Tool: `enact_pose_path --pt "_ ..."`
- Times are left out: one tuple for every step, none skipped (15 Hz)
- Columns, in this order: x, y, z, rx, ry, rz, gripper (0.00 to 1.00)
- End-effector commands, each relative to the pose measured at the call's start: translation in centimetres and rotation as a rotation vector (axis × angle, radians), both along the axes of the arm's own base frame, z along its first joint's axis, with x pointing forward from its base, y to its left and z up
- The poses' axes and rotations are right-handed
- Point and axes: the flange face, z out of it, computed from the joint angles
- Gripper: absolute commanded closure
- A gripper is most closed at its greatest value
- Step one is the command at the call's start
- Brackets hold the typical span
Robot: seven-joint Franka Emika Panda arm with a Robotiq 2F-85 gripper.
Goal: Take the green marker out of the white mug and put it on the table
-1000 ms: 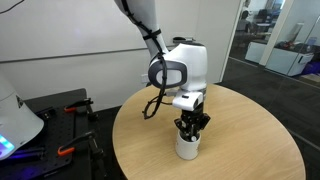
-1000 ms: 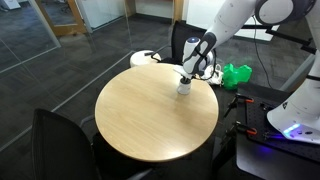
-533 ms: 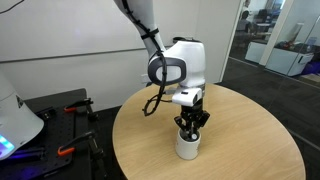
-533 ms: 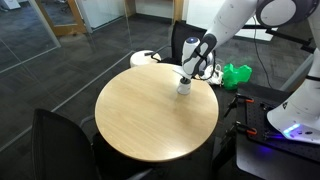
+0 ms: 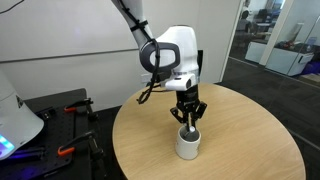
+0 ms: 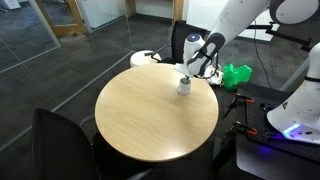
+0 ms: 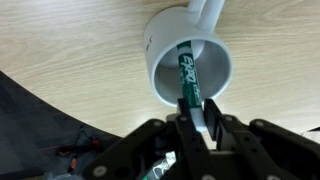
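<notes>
The white mug [image 7: 170,60] stands upright on the light wood table [image 7: 60,40], near its edge. The green marker [image 7: 187,72] leans inside it, lower end still in the mug. My gripper [image 7: 198,104] hangs straight above the mug, jaws closed on the marker's upper end. In both exterior views the gripper [image 5: 188,113] [image 6: 188,72] is just above the mug [image 5: 187,145] [image 6: 184,87], on the round table [image 5: 245,130] [image 6: 140,115]. The marker is too small to make out there.
A black chair [image 6: 60,140] stands at the near side of the table and another [image 6: 180,38] behind it. A green object [image 6: 237,74] and a white object [image 6: 145,58] lie past the table's edge. A black stand with orange-handled tools [image 5: 62,112] is beside the table.
The gripper has risen a little above the mug and the wrist has turned. The mug has stayed in place.
</notes>
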Motion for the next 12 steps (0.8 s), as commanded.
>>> enact_pose_path --pt "-1.8 1.2 3.7 -0.007 -0.019 0.002 0.95" --pt "-2.1 1.4 4.4 -0.015 -0.032 0.004 0.95" --pt "-2.4 1.5 5.3 -0.024 -0.043 0.011 0.95" --pt "-2.6 1.7 6.0 -0.032 -0.060 0.014 0.95" --pt "-2.9 1.8 6.8 -0.040 -0.077 0.022 0.95" --pt "-3.0 2.0 7.6 -0.045 -0.102 0.037 0.95" --pt "-3.0 2.2 8.5 -0.048 -0.126 0.062 0.95" --pt "-3.0 2.4 9.3 -0.046 -0.156 0.093 0.95" --pt "-2.9 2.6 10.2 -0.039 -0.185 0.130 0.95" --pt "-2.8 2.9 11.0 -0.033 -0.209 0.159 0.95" --pt "-2.7 3.2 11.8 -0.022 -0.225 0.200 0.95" --pt "-2.5 3.5 12.4 -0.014 -0.233 0.237 0.95"
